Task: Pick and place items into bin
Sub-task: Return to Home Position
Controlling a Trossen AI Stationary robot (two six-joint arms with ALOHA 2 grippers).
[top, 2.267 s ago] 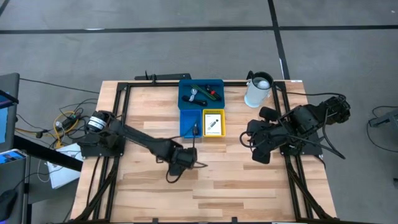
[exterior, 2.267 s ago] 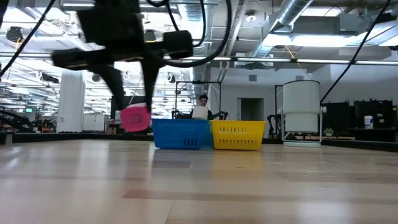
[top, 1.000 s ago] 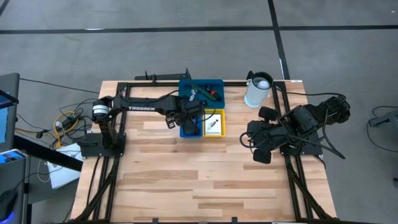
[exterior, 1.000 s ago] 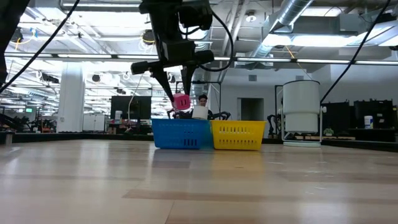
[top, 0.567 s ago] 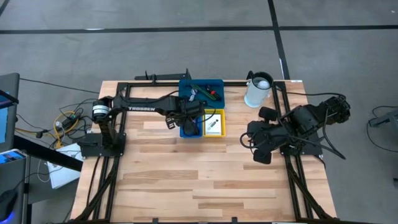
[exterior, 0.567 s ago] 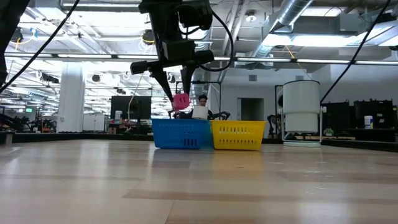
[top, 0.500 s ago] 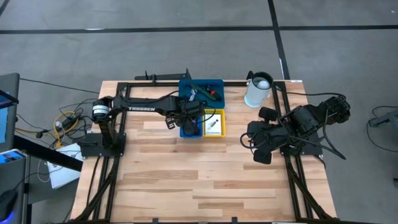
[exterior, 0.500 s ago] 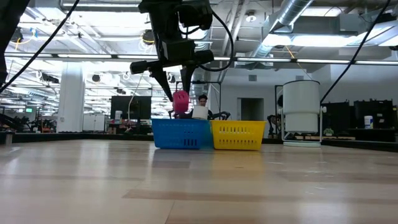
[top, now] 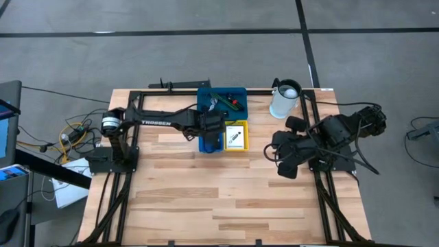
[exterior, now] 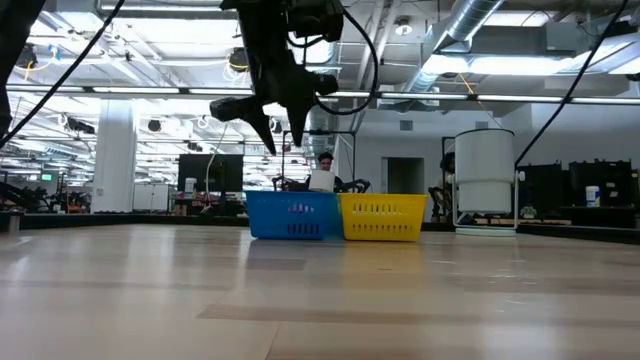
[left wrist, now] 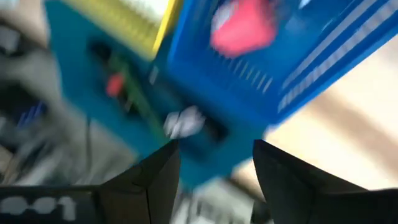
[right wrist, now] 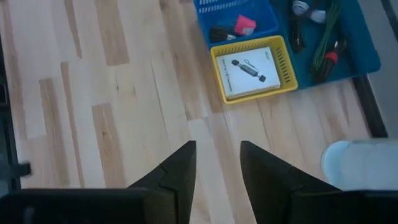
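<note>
The bin is a wide blue tray [top: 221,98] joined to a small blue bin [top: 208,142] and a yellow bin [top: 235,137]. A pink-red block [right wrist: 244,26] lies in the small blue bin beside a black piece [right wrist: 219,32]; the left wrist view shows the block [left wrist: 242,28] too. A white card [right wrist: 249,65] lies in the yellow bin. A bundle of green wire and a red-tipped cable [right wrist: 329,57] lie in the wide tray. My left gripper [exterior: 285,140] hangs open above the small blue bin, holding nothing. My right gripper [right wrist: 217,165] waits open, high over the table's right side.
A white pitcher [top: 285,99] stands at the far right of the table, beside the bin. Black frame rails [top: 137,103] run along the table's edges. The near half of the wooden table [top: 219,199] is bare boards.
My left gripper has moved over the small blue bin, rolled its wrist and let go of the pink-red block. The block has dropped from between the fingers into the small blue bin.
</note>
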